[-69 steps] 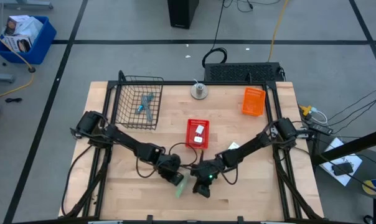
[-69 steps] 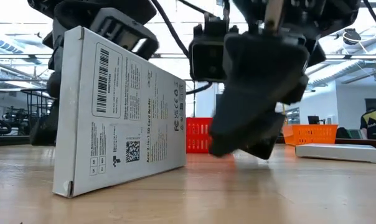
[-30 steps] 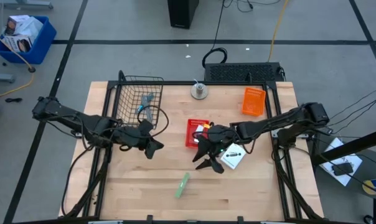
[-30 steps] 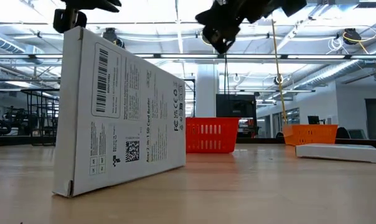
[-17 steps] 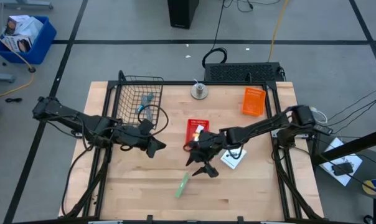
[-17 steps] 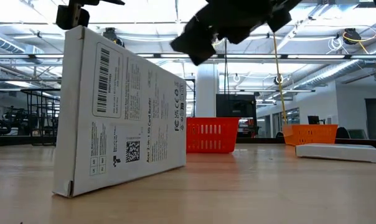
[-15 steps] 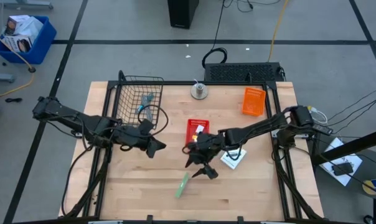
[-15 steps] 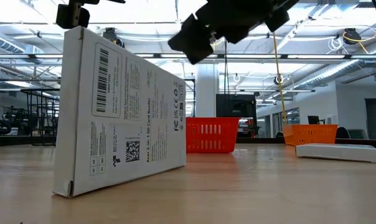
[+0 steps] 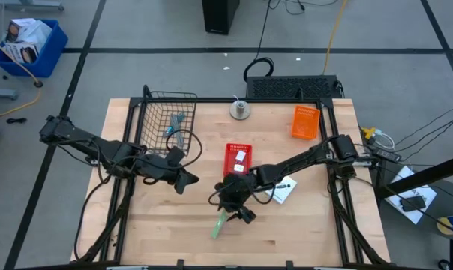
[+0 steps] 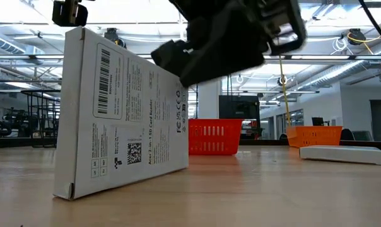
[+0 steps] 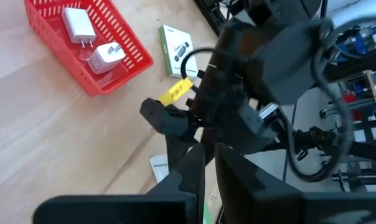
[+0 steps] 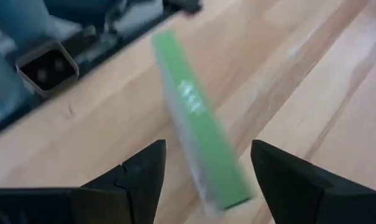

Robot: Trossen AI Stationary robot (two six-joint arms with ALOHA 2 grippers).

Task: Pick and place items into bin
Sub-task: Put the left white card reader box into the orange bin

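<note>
Here the right gripper (image 9: 228,212) hangs just above a slim white-and-green packet (image 9: 220,223) standing on edge on the wooden table (image 9: 309,225), fingers spread either side of it; whether they touch it is unclear. The left gripper (image 9: 186,180) waits near the black wire basket (image 9: 166,124), jaws together. A red slotted bin (image 9: 237,160) holds two white blocks; the arm partly hides another flat white packet (image 9: 282,189).

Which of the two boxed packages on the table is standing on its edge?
The green-edged card reader box under the open right gripper stands on edge; the other white box, near the red basket, lies flat.
</note>
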